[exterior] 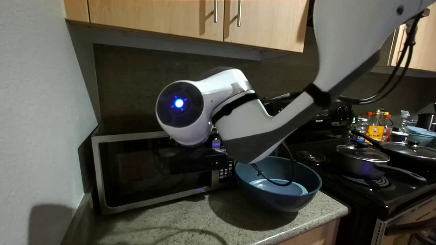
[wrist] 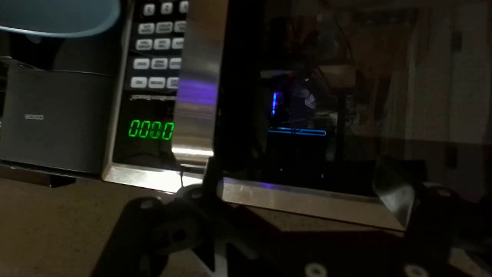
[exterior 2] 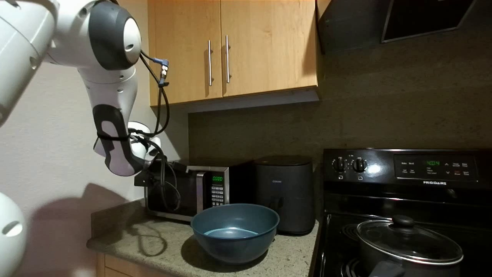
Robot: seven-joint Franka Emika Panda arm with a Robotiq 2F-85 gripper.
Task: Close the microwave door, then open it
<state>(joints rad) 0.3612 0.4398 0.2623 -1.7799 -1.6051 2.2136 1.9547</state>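
The microwave (exterior 2: 242, 182) stands on the counter against the back wall, seen in both exterior views. Its door (exterior: 136, 183) looks shut, flush with the button panel (exterior 2: 217, 192). The door's dark window also shows in the wrist view (wrist: 307, 154). The silver door handle (wrist: 198, 88) stands beside the panel. My gripper (wrist: 305, 179) is open in front of the door, fingers wide apart with nothing between them. One finger is close by the handle's end; I cannot tell if it touches. In both exterior views the fingertips are dark and hard to make out.
A blue bowl (exterior 2: 234, 246) stands on the counter in front of the microwave's panel side. A black air fryer (exterior 2: 284, 196) stands beside the microwave. The stove holds a lidded pot (exterior: 362, 163). Wooden cabinets (exterior 2: 269, 50) hang above, and a wall (exterior: 41, 102) flanks the microwave.
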